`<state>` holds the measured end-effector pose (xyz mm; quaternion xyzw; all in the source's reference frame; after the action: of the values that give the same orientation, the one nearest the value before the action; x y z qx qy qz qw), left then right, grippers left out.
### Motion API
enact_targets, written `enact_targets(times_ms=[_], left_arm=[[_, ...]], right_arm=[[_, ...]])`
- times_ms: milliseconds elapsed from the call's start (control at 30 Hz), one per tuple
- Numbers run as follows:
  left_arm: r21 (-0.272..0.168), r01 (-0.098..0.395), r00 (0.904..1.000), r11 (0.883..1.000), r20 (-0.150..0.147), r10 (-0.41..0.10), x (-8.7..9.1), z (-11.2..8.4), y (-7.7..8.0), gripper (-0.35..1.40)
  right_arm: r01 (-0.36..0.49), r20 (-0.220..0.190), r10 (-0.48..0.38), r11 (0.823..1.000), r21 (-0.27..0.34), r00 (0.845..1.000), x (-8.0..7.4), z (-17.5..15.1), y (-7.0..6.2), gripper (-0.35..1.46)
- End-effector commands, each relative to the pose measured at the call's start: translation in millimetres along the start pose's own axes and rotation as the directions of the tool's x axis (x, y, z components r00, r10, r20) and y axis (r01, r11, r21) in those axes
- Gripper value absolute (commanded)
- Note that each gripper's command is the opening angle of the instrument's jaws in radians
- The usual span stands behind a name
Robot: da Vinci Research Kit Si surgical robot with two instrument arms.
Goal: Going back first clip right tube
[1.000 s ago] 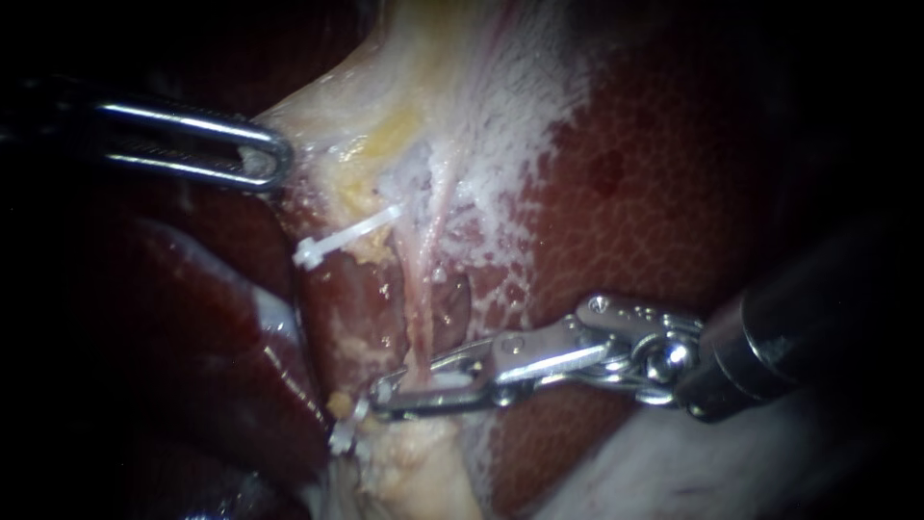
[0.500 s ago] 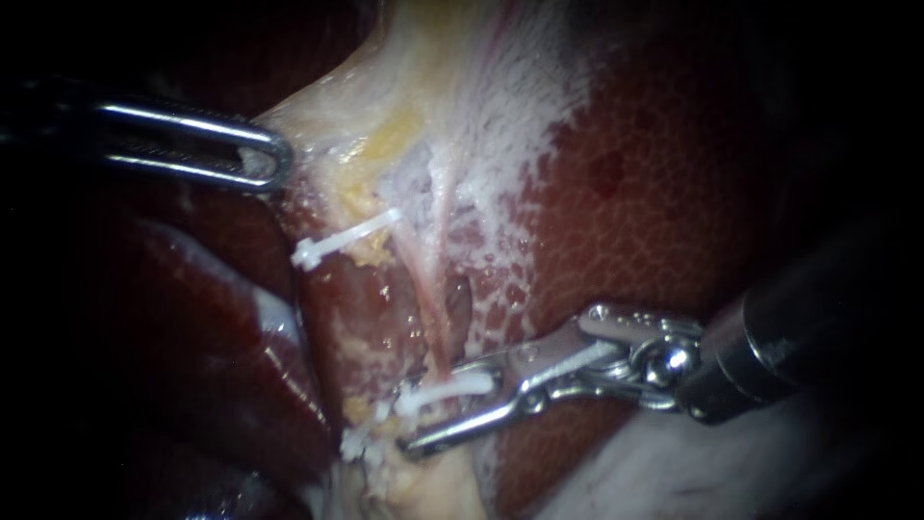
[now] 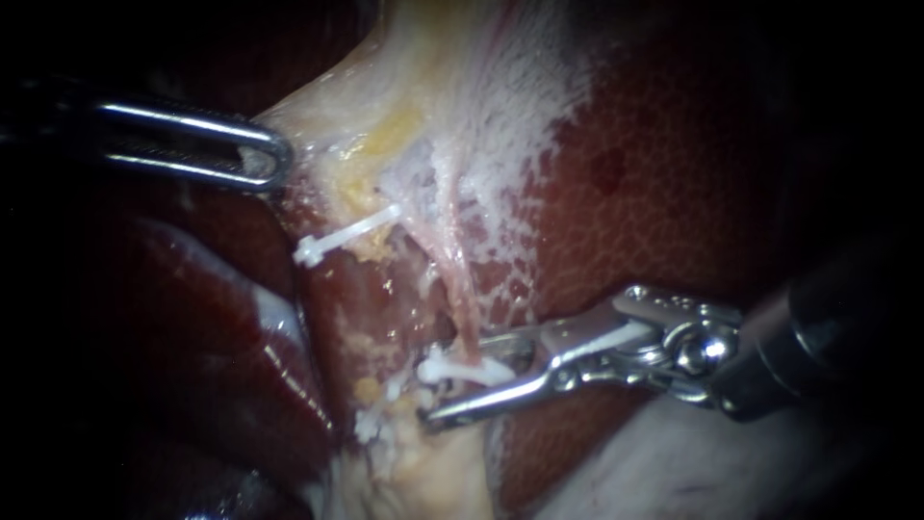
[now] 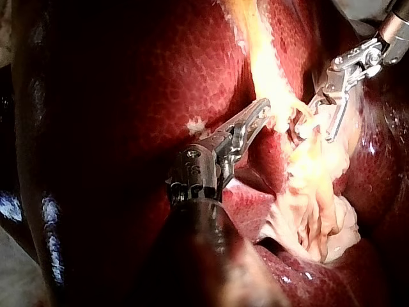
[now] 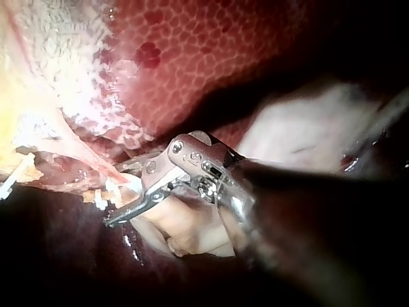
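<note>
A thin pink tube (image 3: 460,294) runs down from the pale gallbladder tissue (image 3: 423,87) over the liver (image 3: 626,193). A white clip (image 3: 467,369) sits across the tube's lower end. My right instrument (image 3: 450,380) comes in from the right, and its jaws stand open around that clip with the clip still caught against them. The right wrist view shows the same open jaws (image 5: 118,195) still at the tube's lower end. My left instrument (image 3: 262,162) is shut on the edge of the gallbladder tissue at the upper left, and the left wrist view (image 4: 268,114) also shows this grip.
A second white clip (image 3: 342,236) lies higher up to the left, on yellowish tissue. Another white clip piece (image 3: 371,424) shows low beside the fatty stump. A dark liver lobe (image 3: 221,337) fills the lower left. Pale tissue (image 3: 654,462) lies under the right shaft.
The right jaws, closed across the tube a second ago, have opened and drawn back to the right. The white clip stays on the tube. The left instrument has not moved.
</note>
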<state>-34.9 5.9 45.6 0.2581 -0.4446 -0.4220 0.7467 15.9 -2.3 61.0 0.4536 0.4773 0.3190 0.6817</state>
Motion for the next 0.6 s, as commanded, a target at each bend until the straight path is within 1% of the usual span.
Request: enact_targets(times_ms=[33,100,300,600], left_arm=[[0.000,0.000,1.0000,1.000,0.000,0.000,0.0,0.0,0.0,-0.35],[0.000,0.000,1.0000,1.000,0.000,0.000,0.0,0.0,0.0,-0.35],[0.000,0.000,1.0000,1.000,0.000,0.000,0.0,0.0,0.0,-0.35],[0.000,0.000,1.0000,1.000,0.000,0.000,0.0,0.0,0.0,-0.35]], right_arm=[[-0.004,0.017,0.004,1.000,-0.004,1.000,0.0,0.0,0.0,0.59],[-0.003,0.026,0.004,1.000,-0.012,1.000,-0.1,0.0,0.0,0.60],[-0.014,0.026,0.015,1.000,-0.010,1.000,-0.2,-0.4,0.0,0.60],[-0.013,0.032,0.014,1.000,-0.009,0.999,-0.3,0.0,0.1,0.60]])
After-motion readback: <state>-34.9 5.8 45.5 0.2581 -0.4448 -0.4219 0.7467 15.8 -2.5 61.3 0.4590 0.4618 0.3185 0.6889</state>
